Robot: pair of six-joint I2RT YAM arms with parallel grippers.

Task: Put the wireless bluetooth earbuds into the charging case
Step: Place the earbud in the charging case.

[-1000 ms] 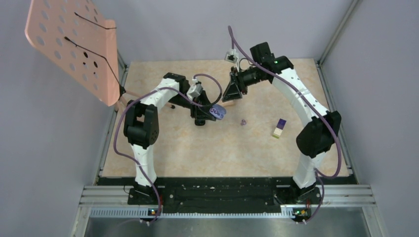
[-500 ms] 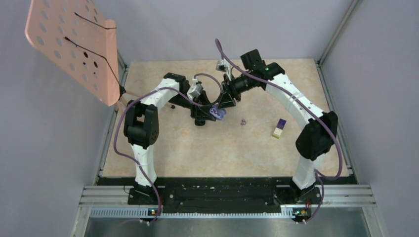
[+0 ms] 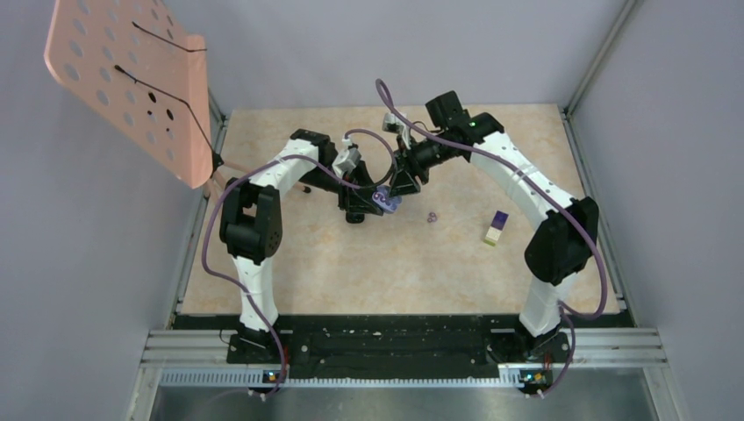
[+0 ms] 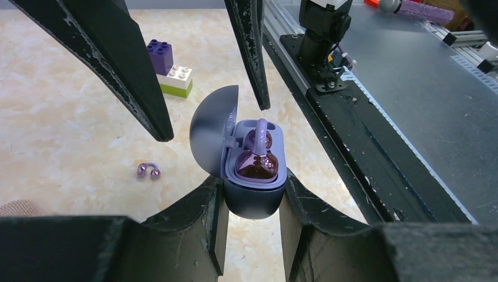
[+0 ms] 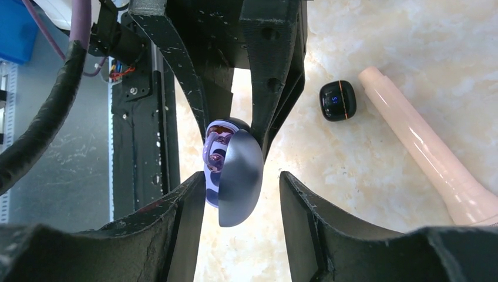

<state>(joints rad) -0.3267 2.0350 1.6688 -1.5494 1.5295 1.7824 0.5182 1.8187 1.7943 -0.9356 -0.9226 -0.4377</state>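
Observation:
My left gripper (image 4: pixel 252 181) is shut on the dark blue-grey charging case (image 4: pixel 253 200) and holds it above the table with its lid (image 4: pixel 210 126) open. One glossy pinkish-purple earbud (image 4: pixel 257 161) sits in the case. A second purple earbud (image 4: pixel 148 171) lies on the table, also in the top view (image 3: pixel 431 217). My right gripper (image 5: pixel 242 177) is open, its fingers on either side of the open lid (image 5: pixel 241 176). In the top view both grippers meet at the case (image 3: pixel 384 201). No black earbuds show.
A purple-and-cream block (image 3: pixel 496 226) lies to the right of the loose earbud. A small black case (image 5: pixel 337 100) and a pale pink tube (image 5: pixel 428 153) lie on the table beyond the left arm. A pink perforated board (image 3: pixel 132 83) stands at the back left.
My right gripper has come down and to the left to the case, and its fingers now straddle the open lid. My left gripper has held the case still.

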